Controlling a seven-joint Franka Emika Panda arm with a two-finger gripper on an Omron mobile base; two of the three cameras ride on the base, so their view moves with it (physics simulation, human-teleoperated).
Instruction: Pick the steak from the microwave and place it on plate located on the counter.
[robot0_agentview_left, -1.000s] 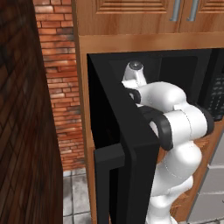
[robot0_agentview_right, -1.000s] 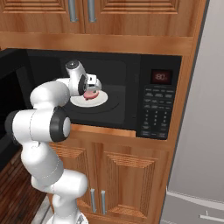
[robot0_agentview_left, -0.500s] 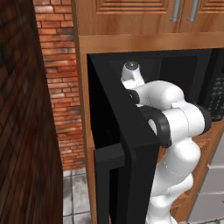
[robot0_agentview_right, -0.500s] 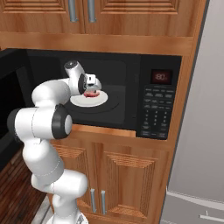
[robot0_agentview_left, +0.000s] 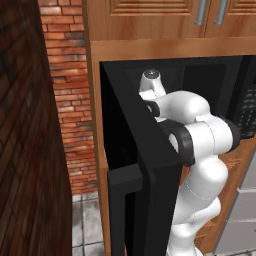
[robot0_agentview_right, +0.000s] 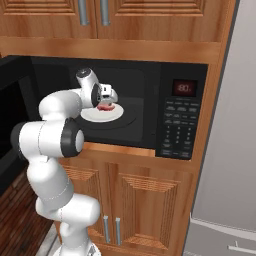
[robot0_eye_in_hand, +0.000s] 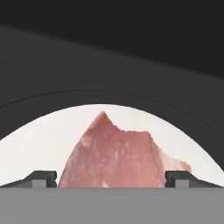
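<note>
The steak (robot0_agentview_right: 104, 107) is a pinkish-red slab lying on a white round dish (robot0_agentview_right: 114, 116) inside the black microwave (robot0_agentview_right: 181, 125). My gripper (robot0_agentview_right: 106, 103) reaches into the cavity and hangs right over the meat, open. In the hand view the steak (robot0_eye_in_hand: 118, 157) sits between my two dark fingertips (robot0_eye_in_hand: 43, 177), which stand one at each side of it without touching, on the white dish (robot0_eye_in_hand: 39, 140). The microwave's door (robot0_agentview_left: 145, 165) stands swung open in front of my arm. The plate on the counter is out of view.
A grey fridge (robot0_agentview_right: 227, 150) stands right of the microwave. Wooden cabinet doors (robot0_agentview_right: 125, 200) run below it and more cabinets (robot0_agentview_right: 150, 17) above. A brick wall (robot0_agentview_left: 70, 100) rises at the left beyond the open door.
My arm has pushed a little further into the cavity, bringing the hand closer over the steak. The steak has shifted a little on the dish, and the dish has not moved.
</note>
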